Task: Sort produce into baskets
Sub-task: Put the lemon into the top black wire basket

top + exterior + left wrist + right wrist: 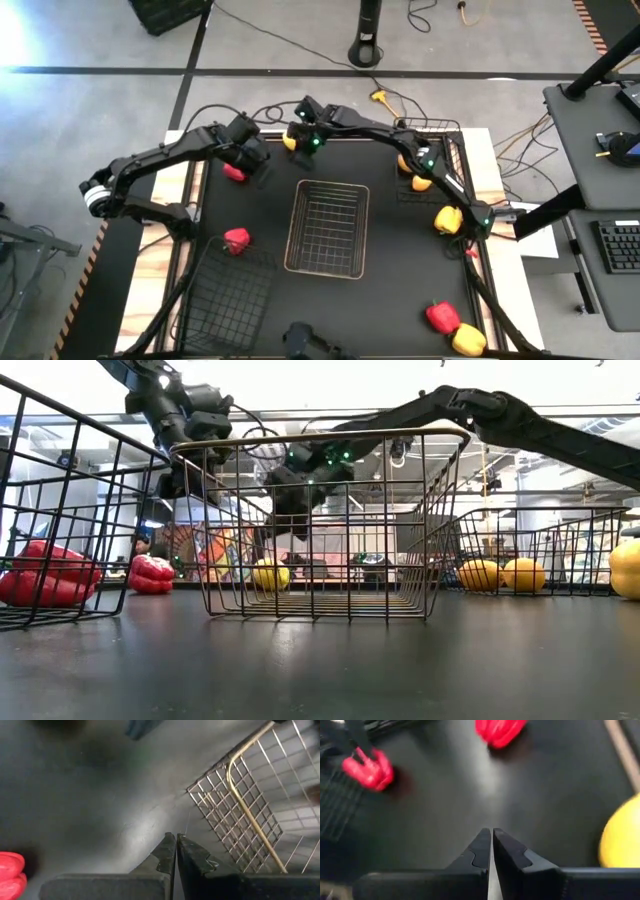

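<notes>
My left gripper [258, 165] is shut and empty above the table's far left part, beside a red pepper [234, 172]; its shut fingers [175, 840] hang over bare tabletop near the pale wire basket [328, 228]. My right gripper [303, 138] is shut and empty at the far middle, next to a yellow lemon [290, 144], which also shows in the right wrist view [622, 837]. A second red pepper [237, 240] lies by the black basket [230, 295] at the near left. Two oranges [414, 172] lie in the black basket [440, 150] at the far right.
A yellow pepper [448, 219] lies at the right. A red pepper [441, 316] and a yellow pepper [468, 340] lie at the near right corner. The pale basket holds nothing. Bare tabletop lies between the baskets. Cables run on the floor beyond the far edge.
</notes>
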